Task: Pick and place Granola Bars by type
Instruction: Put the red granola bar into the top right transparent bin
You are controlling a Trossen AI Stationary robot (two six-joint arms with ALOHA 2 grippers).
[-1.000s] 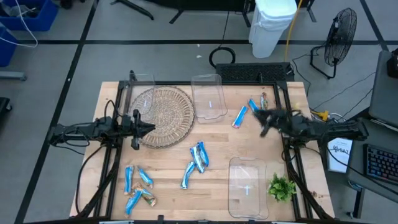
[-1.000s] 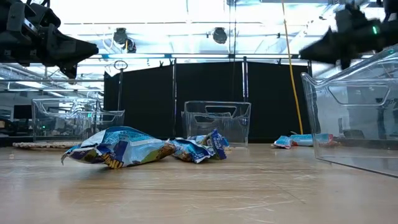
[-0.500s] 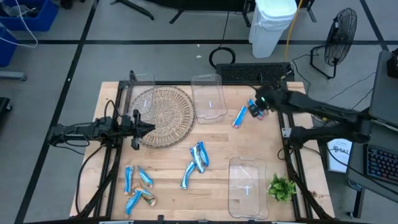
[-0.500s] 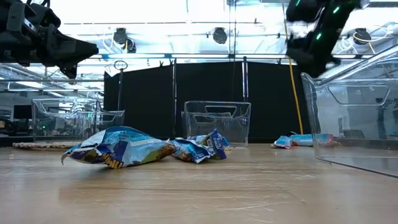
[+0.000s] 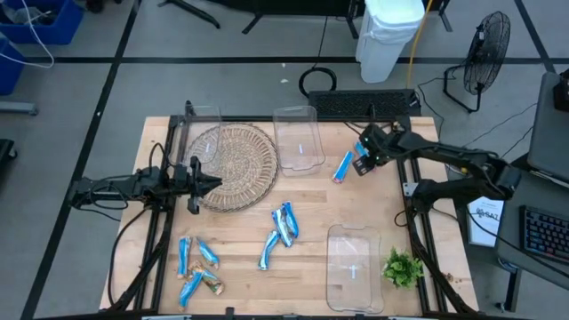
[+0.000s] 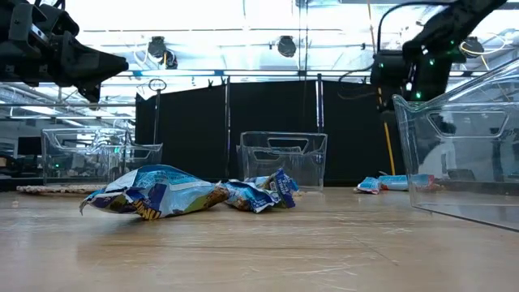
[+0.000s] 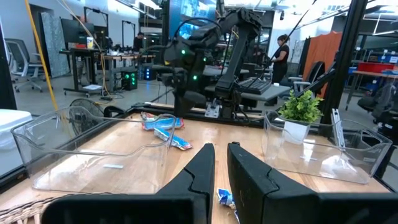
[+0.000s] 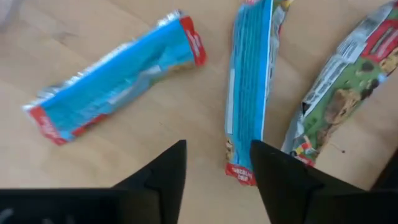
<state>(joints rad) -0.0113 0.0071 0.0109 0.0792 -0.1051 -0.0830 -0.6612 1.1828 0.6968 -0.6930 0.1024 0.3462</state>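
Observation:
Three bars lie near the table's far right: a blue one (image 5: 343,165), a second blue one (image 5: 363,149) and a green-and-silver one (image 5: 378,140). My right gripper (image 5: 360,163) hangs open above them, pointing down. Its wrist view shows the second blue bar's (image 8: 252,87) end just ahead of the gap, the first blue bar (image 8: 112,78) and the green-and-silver bar (image 8: 348,87) to either side. More blue bars lie mid-table (image 5: 284,222) and near the left corner (image 5: 196,267). My left gripper (image 5: 213,181) waits shut over the wicker plate's (image 5: 233,160) edge.
A clear bin (image 5: 298,138) stands at the far edge beside the wicker plate, and another clear bin (image 5: 354,265) at the near right. A green sprig (image 5: 402,267) sits by the near right corner. Bare wood shows between the bar clusters.
My right gripper has swung from beside the table's right edge toward the far edge and left, risen, tipped its fingers downward, then come down over the three far-right bars. No bar has moved.

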